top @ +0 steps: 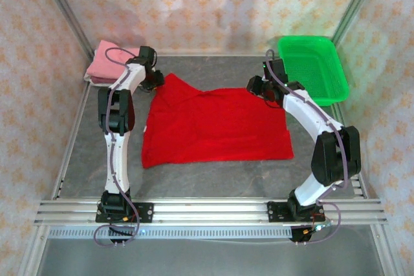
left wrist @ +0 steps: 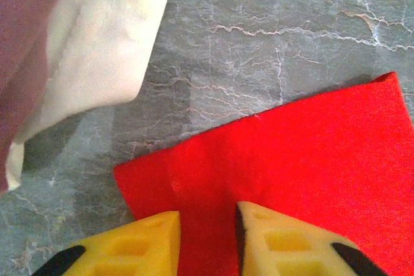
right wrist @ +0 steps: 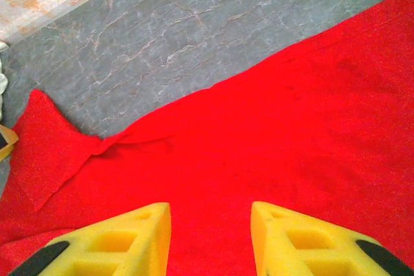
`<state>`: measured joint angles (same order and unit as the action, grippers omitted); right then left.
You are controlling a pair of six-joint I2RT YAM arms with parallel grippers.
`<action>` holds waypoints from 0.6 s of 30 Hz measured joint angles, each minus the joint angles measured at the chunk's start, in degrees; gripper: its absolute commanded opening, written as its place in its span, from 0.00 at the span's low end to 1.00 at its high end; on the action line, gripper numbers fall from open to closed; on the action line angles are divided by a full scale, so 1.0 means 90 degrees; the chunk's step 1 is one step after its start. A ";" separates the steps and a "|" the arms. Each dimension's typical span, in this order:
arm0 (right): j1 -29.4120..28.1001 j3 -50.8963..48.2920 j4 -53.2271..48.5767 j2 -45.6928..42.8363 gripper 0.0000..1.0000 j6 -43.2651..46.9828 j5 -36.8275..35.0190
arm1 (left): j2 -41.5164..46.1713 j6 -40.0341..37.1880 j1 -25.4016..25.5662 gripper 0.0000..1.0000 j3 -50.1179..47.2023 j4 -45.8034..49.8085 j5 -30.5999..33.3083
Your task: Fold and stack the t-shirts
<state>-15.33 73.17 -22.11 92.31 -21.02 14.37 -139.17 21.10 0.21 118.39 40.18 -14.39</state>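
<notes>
Grasp before the first fold: the red shirt (top: 217, 127) is spread at centre, the folded shirts (top: 103, 64) stacked upper left. The left gripper (left wrist: 207, 221) is closing at its far edge and the right gripper is held part open over it, and pinching it is judged to be called for next.

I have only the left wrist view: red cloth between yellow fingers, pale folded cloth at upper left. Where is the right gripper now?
Observer: The right gripper is part open over the far right edge of the red t-shirt.
Operator: What lies beyond that edge?
Observer: A green basket, apart from the shirt, at the far right.
Operator: And the pale cloth?
Observer: It is a stack of folded t-shirts in the far left corner.
</notes>
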 measured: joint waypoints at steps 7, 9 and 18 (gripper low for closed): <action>0.0000 0.0005 -0.0104 0.0090 0.39 0.0036 -0.0158 | 0.0000 -0.0007 0.0005 0.10 0.0369 0.0066 0.0002; 0.0000 0.0010 -0.0107 0.0192 0.39 0.0036 -0.0170 | 0.0002 -0.0015 0.0007 0.07 0.0457 0.0073 0.0000; 0.0041 0.0194 -0.0160 0.0561 0.39 0.0034 -0.0219 | 0.0267 0.0010 -0.0002 0.37 0.0049 0.0073 0.0000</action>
<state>-14.96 74.91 -23.55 97.36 -20.71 12.40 -136.77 21.19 0.19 118.83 40.84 -14.39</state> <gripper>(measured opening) 0.391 0.301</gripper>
